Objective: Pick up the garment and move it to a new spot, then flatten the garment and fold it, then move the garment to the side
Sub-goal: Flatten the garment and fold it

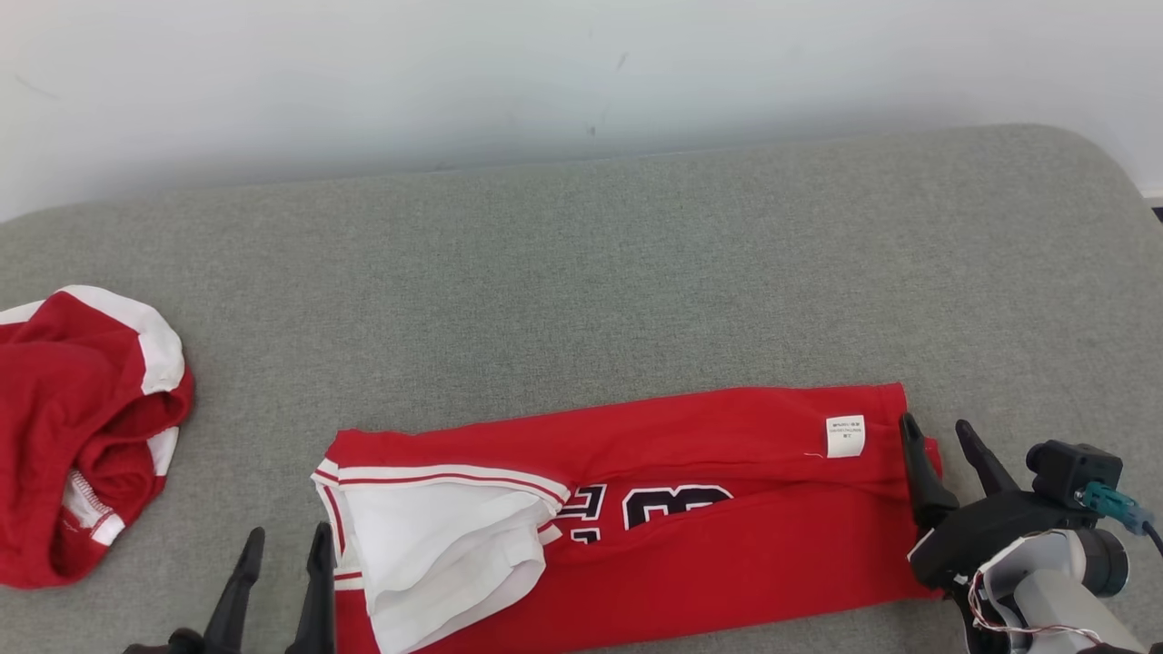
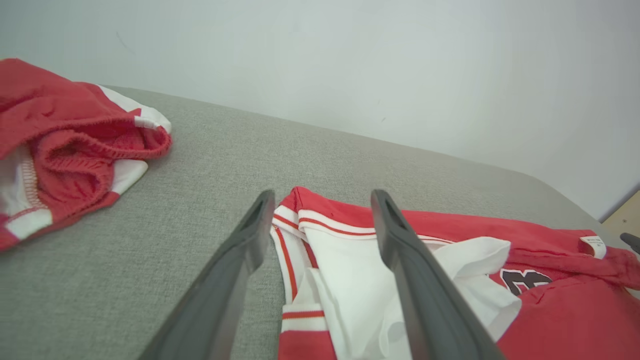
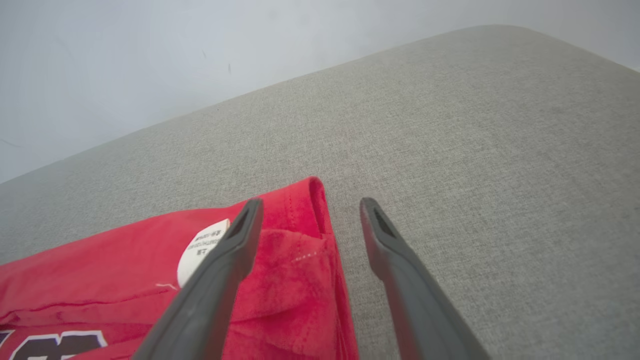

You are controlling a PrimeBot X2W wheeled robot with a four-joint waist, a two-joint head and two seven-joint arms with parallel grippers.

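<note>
Head view: I see the folded red garment point(image 1: 727, 545) lying flat on the grey fabric surface point(image 1: 636, 272), near its front edge. The left tool point(image 1: 288, 531) stands at the garment's white-sleeved end, fingers apart. The right tool point(image 1: 935, 422) stands at its labelled end, fingers apart.

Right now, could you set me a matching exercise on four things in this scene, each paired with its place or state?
Things:
1. jersey
2. second red garment
3. label
4. right end effector

Places or states:
A. bunched up, far left
B. open, at the jersey's right end
C. white, on the jersey near its right end
D. folded into a long strip, centre

Pairs: 1-D, 2-A, 3-C, 4-B.
</note>
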